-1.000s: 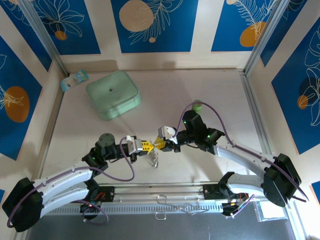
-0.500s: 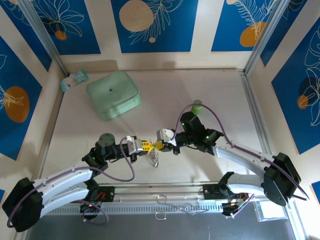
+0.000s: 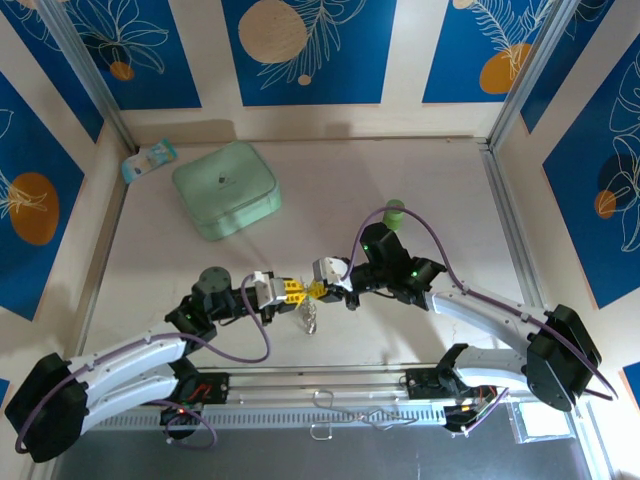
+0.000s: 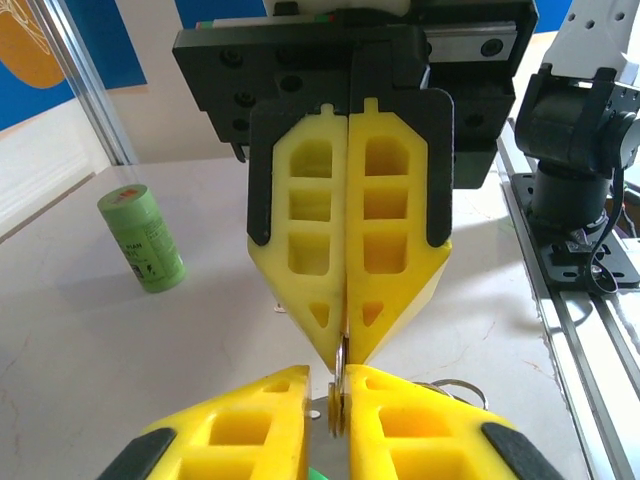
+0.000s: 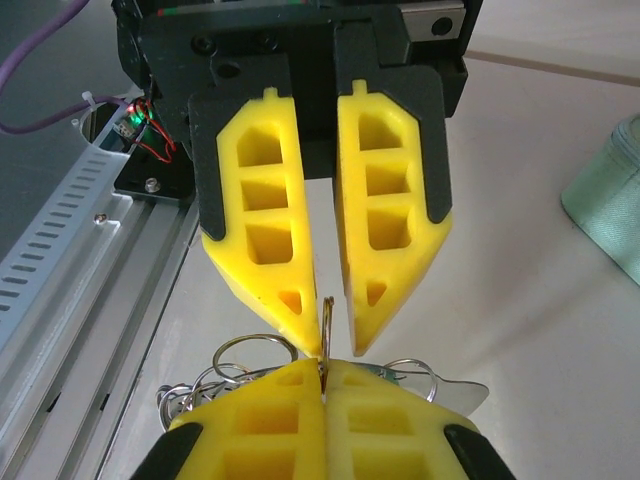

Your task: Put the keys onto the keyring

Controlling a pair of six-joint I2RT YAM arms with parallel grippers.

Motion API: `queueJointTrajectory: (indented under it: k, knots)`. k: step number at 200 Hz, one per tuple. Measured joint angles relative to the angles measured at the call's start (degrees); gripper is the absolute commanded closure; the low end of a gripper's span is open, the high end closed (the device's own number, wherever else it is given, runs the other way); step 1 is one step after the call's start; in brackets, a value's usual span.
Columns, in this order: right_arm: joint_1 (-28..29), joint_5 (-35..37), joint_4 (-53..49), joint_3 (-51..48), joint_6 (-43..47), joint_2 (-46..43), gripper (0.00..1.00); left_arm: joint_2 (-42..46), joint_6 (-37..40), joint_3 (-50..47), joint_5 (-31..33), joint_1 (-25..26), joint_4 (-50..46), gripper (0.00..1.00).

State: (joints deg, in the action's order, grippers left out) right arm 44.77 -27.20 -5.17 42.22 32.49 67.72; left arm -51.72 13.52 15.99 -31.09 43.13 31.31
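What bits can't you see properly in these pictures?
- Keys: too small to pick out around the dangling keyring in the top view.
- Keyring, right wrist view: its lower loops hide behind the right fingers.
- Green box: cut off by the right edge of the right wrist view.
- Green tube label: too small to read, left wrist view.

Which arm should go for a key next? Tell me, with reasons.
Left, probably. The left gripper has its fingers parted beside the keyring, so it looks free to leave. The right gripper is clamped shut on the keyring, steadying it.
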Motion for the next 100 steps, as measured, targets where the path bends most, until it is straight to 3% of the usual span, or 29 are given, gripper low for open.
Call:
queueJointTrajectory:
  k: [41,62,78,100]
  knots:
    - [-0.37,0.22,-0.09,0.0,-0.15,0.0,1.0,-1.38,-0.04,0.0,-0.81,0.0,1.27,1.0]
    - [-0.37,0.2,-0.2,0.0,-0.15,0.0,1.0,-1.36,-0.37,0.0,-0.85,0.0,1.25,1.0]
    - [-0.5,0.2,0.02,0.0,-0.87,-0.02,0.74,-1.18,-0.42,0.0,-0.83,0.0,1.22,1.0]
    - [-2.05,0.04,2.1,-1.14,-3.63,-1.86,0.64,-0.37,-0.59,0.0,-0.24,0.0,0.83,1.0]
